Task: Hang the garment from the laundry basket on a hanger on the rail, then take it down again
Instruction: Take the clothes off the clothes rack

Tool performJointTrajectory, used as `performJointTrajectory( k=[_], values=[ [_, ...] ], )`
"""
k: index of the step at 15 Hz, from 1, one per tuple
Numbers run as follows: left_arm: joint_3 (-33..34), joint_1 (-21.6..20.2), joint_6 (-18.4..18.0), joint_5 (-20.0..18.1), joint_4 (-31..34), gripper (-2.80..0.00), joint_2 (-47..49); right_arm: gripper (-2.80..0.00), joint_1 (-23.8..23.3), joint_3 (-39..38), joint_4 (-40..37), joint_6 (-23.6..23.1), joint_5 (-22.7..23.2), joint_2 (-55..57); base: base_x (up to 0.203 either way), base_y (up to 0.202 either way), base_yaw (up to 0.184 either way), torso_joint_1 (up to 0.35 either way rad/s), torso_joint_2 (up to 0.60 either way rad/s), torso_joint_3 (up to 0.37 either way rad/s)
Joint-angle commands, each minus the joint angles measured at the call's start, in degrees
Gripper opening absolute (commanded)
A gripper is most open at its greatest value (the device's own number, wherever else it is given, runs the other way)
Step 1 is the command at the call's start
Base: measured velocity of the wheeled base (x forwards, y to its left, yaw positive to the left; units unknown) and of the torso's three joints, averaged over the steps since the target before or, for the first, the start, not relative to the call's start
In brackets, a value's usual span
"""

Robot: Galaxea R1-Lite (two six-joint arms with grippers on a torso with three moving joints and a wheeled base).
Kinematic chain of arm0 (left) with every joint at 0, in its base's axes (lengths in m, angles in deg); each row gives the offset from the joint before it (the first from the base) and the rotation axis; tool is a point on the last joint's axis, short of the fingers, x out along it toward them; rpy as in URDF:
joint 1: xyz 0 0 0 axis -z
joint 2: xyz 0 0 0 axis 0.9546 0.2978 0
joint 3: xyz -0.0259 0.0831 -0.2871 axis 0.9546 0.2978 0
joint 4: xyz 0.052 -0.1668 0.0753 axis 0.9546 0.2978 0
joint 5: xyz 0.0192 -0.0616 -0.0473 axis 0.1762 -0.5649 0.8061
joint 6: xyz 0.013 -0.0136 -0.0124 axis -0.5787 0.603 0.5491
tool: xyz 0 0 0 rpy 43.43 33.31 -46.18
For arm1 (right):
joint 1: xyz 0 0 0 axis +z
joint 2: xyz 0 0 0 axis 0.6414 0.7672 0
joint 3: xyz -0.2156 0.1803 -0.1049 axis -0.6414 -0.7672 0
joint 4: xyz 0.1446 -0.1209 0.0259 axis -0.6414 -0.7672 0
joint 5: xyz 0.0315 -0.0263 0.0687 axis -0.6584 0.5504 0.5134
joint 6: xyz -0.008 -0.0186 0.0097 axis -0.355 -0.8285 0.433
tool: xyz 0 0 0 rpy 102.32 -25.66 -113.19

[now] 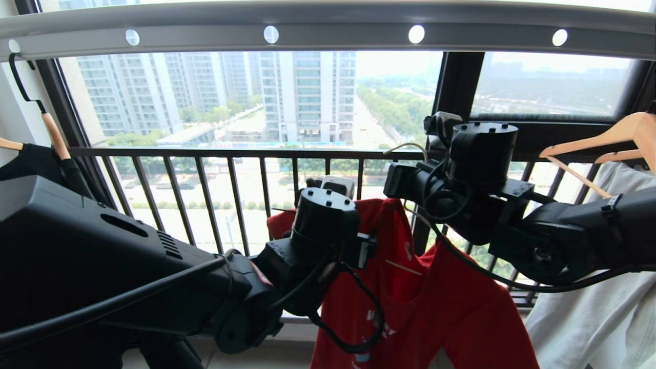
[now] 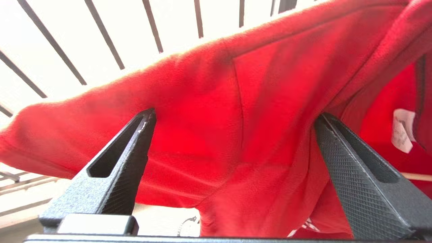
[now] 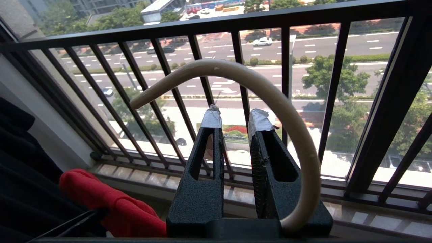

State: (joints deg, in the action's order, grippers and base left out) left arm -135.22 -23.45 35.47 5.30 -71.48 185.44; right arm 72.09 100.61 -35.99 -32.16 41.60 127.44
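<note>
Both arms below rail (image 1: 328, 23) | left fingers (image 2: 128, 158) released beside garment (image 2: 236, 118) | right fingers (image 3: 211, 141) grasping hanger (image 3: 270, 98)

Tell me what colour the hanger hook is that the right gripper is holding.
Off-white. The hanger hook curves over the right gripper, clearest in the right wrist view.

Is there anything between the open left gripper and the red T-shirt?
Nothing visible. The left gripper stands open right at the red T-shirt, with cloth between its fingers. The right gripper holds the white hanger to one side, below the rail.
</note>
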Motion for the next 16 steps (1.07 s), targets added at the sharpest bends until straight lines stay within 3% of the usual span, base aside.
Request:
performJointTrajectory(
  k=[1, 6, 7, 8, 14, 16],
  values=[
    [-0.25, -0.18, -0.06, 0.37, -0.09, 0.00, -0.85, -2.80, -0.25, 0.39, 0.20, 0.06, -0.10, 0.21, 0.000, 0.000, 0.000, 0.000, 0.00, 0.000],
    [-0.22, -0.18, -0.38, 0.66, -0.09, 0.00, -1.37, -2.80, -0.90, 0.86, 0.27, -0.02, -0.10, 0.61, 0.000, 0.000, 0.000, 0.000, 0.00, 0.000],
    [-0.19, -0.25, -0.41, 0.87, -0.09, -0.37, -1.29, -2.80, -0.99, 0.95, 0.25, -0.03, -0.10, 0.78, 0.000, 0.000, 0.000, 0.000, 0.00, 0.000],
    [-0.19, -0.18, -0.41, 1.10, -0.09, -2.80, -1.21, -2.80, -1.05, 0.99, 0.24, -0.03, -0.10, 0.78, 0.000, 0.000, 0.000, 0.000, 0.00, 0.000],
    [-0.23, 0.04, -0.04, 0.93, -0.09, -2.80, -1.60, -2.80, -1.08, 1.31, 0.20, -0.03, -0.10, 0.87, 0.000, 0.000, 0.000, 0.000, 0.00, 0.000],
    [1.33, 2.15, 0.91, -0.07, 0.21, -2.80, -4.06, -2.80, -1.08, 1.31, 0.20, -0.03, -0.10, 0.87, 0.000, 0.000, 0.000, 0.000, 0.00, 0.000]
  ],
)
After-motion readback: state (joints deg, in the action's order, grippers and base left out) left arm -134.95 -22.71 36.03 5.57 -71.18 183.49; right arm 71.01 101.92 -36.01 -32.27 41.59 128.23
